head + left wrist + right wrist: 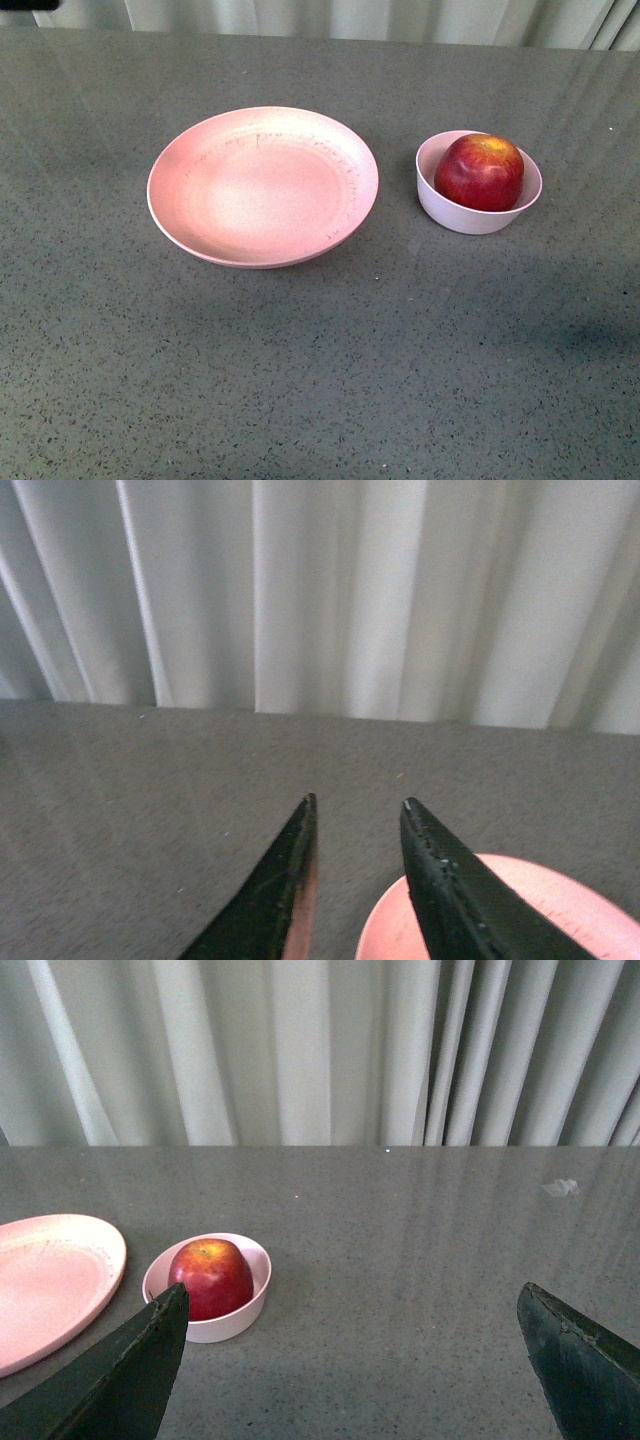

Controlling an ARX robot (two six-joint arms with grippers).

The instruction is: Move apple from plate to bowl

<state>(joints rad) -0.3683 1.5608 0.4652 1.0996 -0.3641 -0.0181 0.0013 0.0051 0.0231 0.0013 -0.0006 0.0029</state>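
The dark-red apple sits inside the small pale pink-lilac bowl at the right of the front view. The wide salmon-pink plate lies empty to the bowl's left. Only a dark bit of a gripper shows at the top left corner of the front view. In the right wrist view my right gripper is open and empty, pulled back from the bowl with the apple in it; the plate is beside them. In the left wrist view my left gripper is partly open and empty, above the table near the plate's edge.
The dishes stand on a grey speckled table. A pale pleated curtain hangs behind the table's far edge. A small white scrap lies on the table far from the bowl.
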